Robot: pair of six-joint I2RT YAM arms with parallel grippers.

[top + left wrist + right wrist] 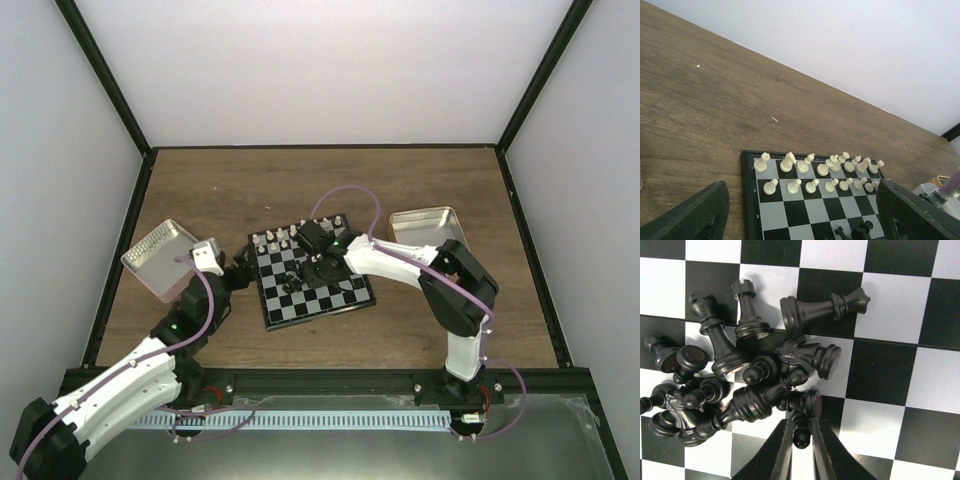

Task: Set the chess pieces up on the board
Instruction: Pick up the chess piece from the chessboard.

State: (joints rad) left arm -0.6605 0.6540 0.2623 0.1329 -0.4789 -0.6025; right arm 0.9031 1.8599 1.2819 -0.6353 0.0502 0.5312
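We read 2 and 3 on the board's (747, 202) border. The right gripper (802, 423) pinches a toppled black pawn (800, 430) lengthwise; the left gripper (802, 214) gapes wide.

Wooden table (330, 180), board (332, 302) at centre, left tin (160, 258), right tin (425, 222) alongside

At middle of bench (330, 185) — board (300, 305); left tin (160, 258) near its left side, right tin (425, 225) near its far right corner. On board's centre, chess pieces (755, 375) lie heaped; behind them, upright pieces (815, 172) in two rows along far edge.

The board (746, 200) shows 2 and 3 on its border.
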